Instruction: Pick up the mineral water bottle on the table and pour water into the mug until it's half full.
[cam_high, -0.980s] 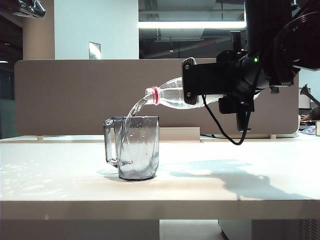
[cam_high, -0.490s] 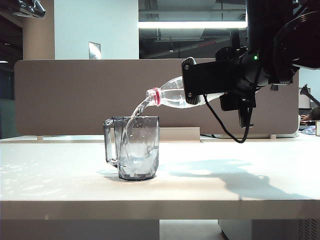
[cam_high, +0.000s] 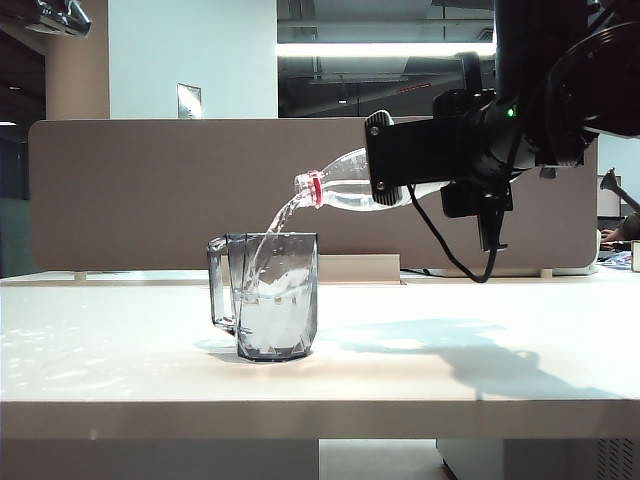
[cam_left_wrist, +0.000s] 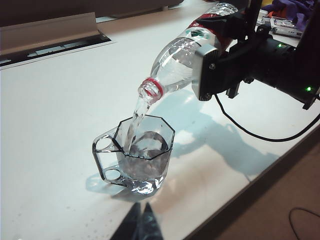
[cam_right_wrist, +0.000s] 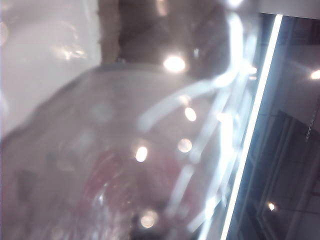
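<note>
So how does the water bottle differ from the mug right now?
The mineral water bottle is tipped nearly level in the air, clamped by the right gripper; the mug stands upright on the table. The bottle is clear with a red neck ring; the mug is smoky grey, faceted, with a handle. Both are see-through and hold water.

The exterior view is evenly bright and sharp, lit from a long ceiling strip lamp (cam_high: 385, 49) behind, and the right gripper (cam_high: 400, 160), clamped on the mineral water bottle (cam_high: 345, 187), throws a soft broad shadow across the table (cam_high: 120, 370) below its fingers. The left wrist view is clear too, with sharp shadows beside the mug (cam_left_wrist: 137, 160) and the left gripper (cam_left_wrist: 141, 225) a dark, slightly soft shape at the frame edge. The right wrist view is badly blurred, filled with out-of-focus plastic, round glare spots and a streaked light bar.
</note>
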